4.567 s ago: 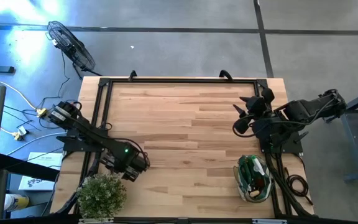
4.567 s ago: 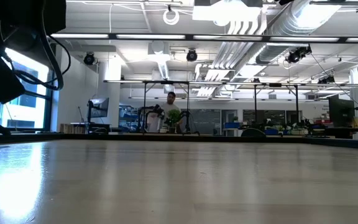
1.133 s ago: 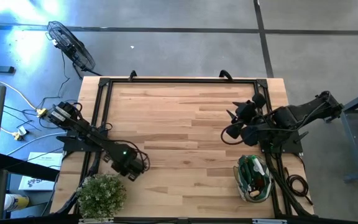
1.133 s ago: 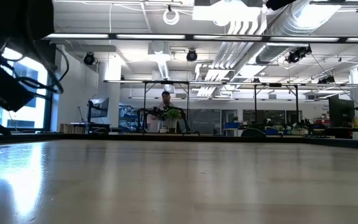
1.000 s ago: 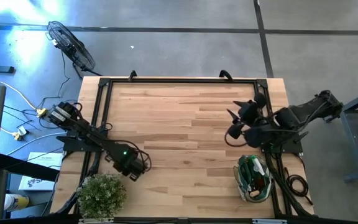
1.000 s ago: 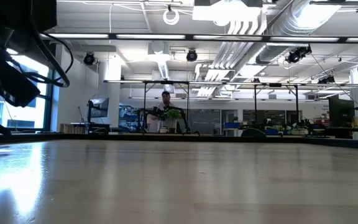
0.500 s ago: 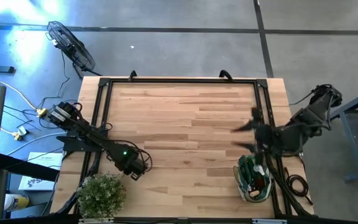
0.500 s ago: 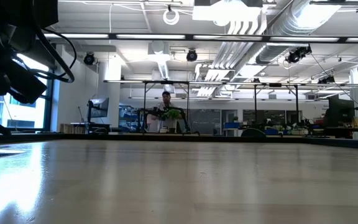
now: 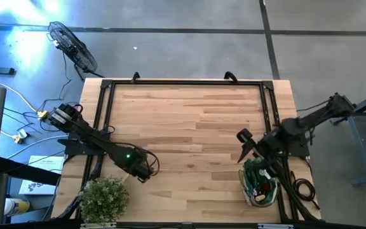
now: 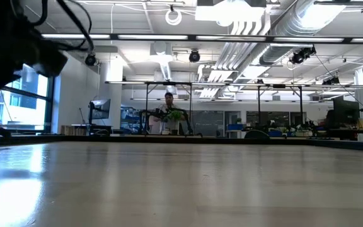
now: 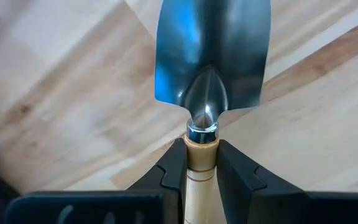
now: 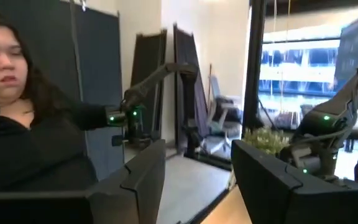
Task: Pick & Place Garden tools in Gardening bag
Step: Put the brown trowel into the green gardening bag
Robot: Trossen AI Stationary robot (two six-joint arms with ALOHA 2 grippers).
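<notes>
Left gripper (image 11: 201,171) is clamped on the trowel (image 11: 211,68): fingers (image 11: 174,171) pinch the wooden handle just below the metal collar, silver blade sticking out ahead over the table (image 9: 189,114). High view puts the left gripper (image 9: 146,169) near the front-left of the table, just beside the plant (image 9: 104,198); the trowel itself can't be made out from up there, only the left wrist view shows it. Right gripper (image 9: 245,145) sits at the front-right, tilted, just above the bag (image 9: 260,181), which lies at the front-right corner with green contents showing in its mouth. Right wrist view has the right gripper (image 12: 197,180) with fingers (image 12: 143,177) spread apart and nothing between them; it looks out past the table at a person (image 12: 30,124) in dark clothing and at the left arm with the plant (image 12: 269,138) farther off, not at the bag. Low view shows bare tabletop (image 10: 181,183) and the room behind, with only a dark arm mass at the left edge; no tool or bag visible there.
</notes>
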